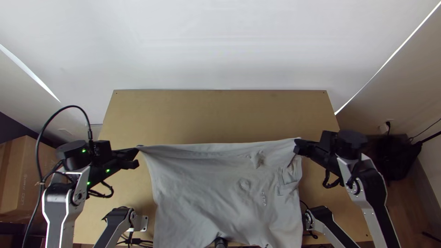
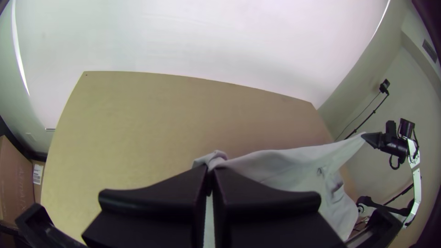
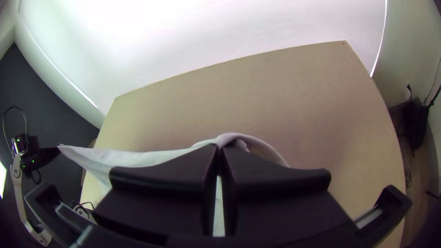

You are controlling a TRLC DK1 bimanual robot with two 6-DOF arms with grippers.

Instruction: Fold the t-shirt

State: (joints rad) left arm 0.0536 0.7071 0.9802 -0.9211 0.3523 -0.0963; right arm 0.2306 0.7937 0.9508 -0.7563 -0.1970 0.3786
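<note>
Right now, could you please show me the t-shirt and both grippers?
T-shirt (image 1: 206, 193): top view, middle of the cloth.
Left gripper (image 2: 211, 170): left wrist view, between its fingertips.
Right gripper (image 3: 219, 148): right wrist view, between its fingertips.

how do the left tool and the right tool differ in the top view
The left tool points rightward, while the right tool points left and slightly up the picture. Green lights show on the left tool's housing; the right tool's housing shows none. Both are black and shut on the t-shirt, each at one end of its upper edge.
</note>
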